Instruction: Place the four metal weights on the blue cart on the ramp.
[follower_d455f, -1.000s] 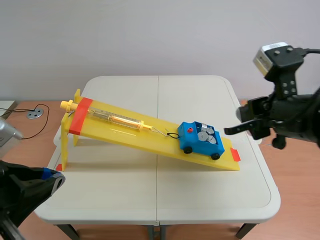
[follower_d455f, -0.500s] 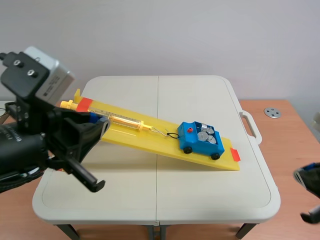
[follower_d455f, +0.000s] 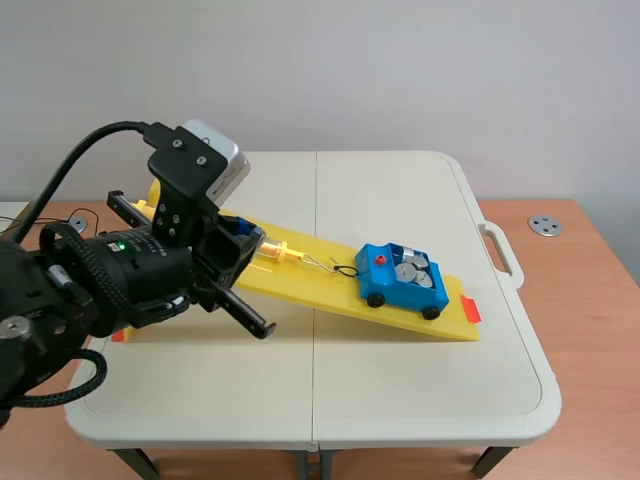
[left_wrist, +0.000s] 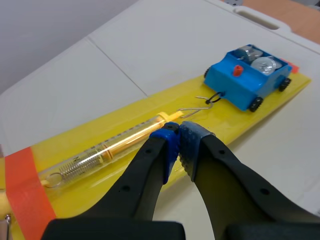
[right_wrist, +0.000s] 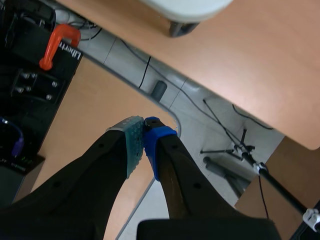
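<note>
My left claw (left_wrist: 177, 142) has its pads pressed together on nothing and hangs over the hook end of the spring scale (left_wrist: 110, 150) on the yellow ramp (left_wrist: 235, 122). The blue cart (left_wrist: 246, 82) sits ahead of it, farther down the ramp, with the metal weights (left_wrist: 262, 64) lying in its bed. My right claw (right_wrist: 144, 136) is also closed on nothing, off the table and above the floor.

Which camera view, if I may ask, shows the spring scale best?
The left wrist view: the spring scale shows nearly whole, beside the left gripper. In the scene view the left arm hides most of it; the right wrist view shows none.
</note>
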